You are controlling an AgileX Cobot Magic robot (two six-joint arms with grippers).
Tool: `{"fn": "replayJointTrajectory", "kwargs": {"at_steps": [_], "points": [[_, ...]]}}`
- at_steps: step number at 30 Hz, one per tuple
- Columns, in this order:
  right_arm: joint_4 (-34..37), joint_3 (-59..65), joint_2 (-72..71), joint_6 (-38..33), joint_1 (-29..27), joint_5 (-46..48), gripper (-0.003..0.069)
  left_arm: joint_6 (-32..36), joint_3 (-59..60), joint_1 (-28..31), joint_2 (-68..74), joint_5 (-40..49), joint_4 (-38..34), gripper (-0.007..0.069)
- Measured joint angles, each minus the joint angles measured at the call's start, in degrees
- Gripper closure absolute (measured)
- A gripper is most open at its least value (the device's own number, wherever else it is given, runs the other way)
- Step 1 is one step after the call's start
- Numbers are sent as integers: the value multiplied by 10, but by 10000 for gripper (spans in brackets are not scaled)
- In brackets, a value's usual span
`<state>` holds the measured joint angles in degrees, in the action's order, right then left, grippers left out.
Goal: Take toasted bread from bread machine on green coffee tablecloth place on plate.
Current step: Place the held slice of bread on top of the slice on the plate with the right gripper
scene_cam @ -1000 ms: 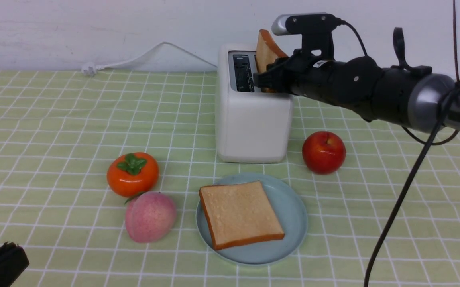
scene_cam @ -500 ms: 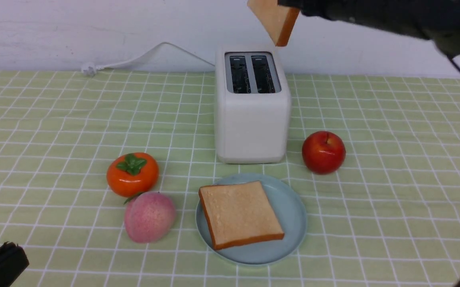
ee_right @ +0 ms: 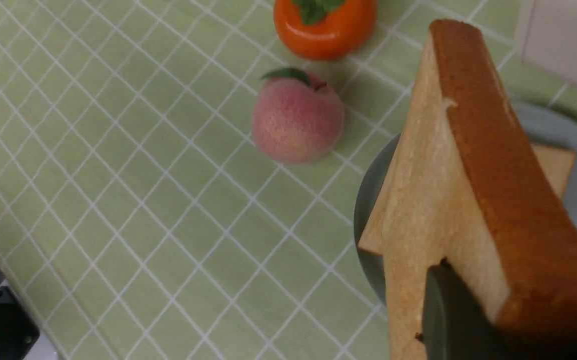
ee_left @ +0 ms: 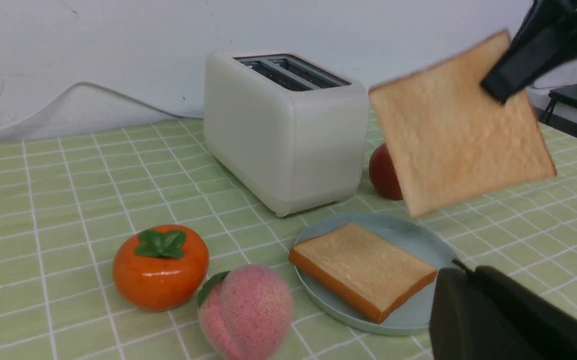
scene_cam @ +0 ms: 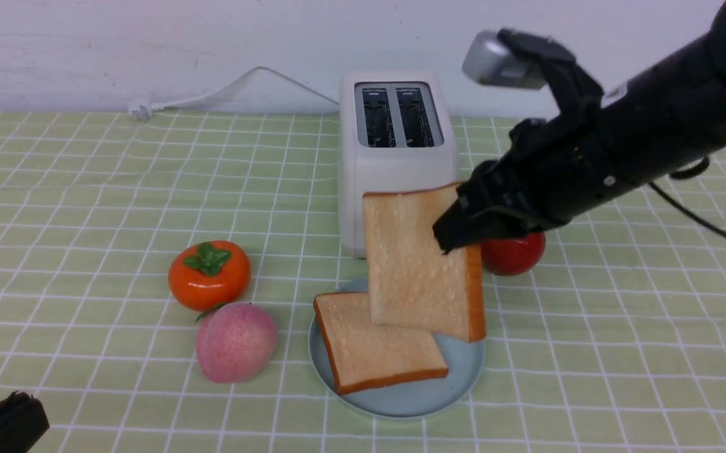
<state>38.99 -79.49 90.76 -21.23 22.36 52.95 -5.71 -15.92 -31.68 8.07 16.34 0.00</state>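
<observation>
My right gripper (scene_cam: 454, 233) is closed on the upper slice (scene_cam: 419, 270); left jaws shut, empty. Risk: lowering off-centre could shove the plated slice (scene_cam: 375, 352) over the rim.

The toaster (scene_cam: 397, 176) looked like smooth white plastic with a soft sheen, its slot plate (scene_cam: 429, 113) grey and metal-looking, and the tablecloth (scene_cam: 589, 377) under it read as matt cloth. My right gripper (scene_cam: 457, 217) was matt black, plastic-looking, on bread (scene_cam: 416, 270) with a dry, porous, slightly rough face. Plate (scene_cam: 457, 384) smooth with a faint sheen, persimmon (scene_cam: 210, 275) and red apple (scene_cam: 514, 253) glossy, peach (scene_cam: 237, 343) duller, wall (scene_cam: 149, 44) painted-looking and mostly matt.
</observation>
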Motion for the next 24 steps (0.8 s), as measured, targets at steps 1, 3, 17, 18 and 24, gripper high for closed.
{"fn": "replayJointTrajectory", "kwargs": {"at_steps": [1,3,17,18,24], "points": [[7,3,8,0,0,-5,545,0,0,0,0,2,0,626],[30,4,42,1,0,-21,545,0,0,0,0,6,0,626],[123,4,140,-5,-25,-42,547,0,0,0,0,38,0,622],[127,4,140,-5,-25,-42,547,0,0,0,0,38,0,622],[88,4,140,11,-29,-44,494,0,0,0,0,39,0,622]]}}
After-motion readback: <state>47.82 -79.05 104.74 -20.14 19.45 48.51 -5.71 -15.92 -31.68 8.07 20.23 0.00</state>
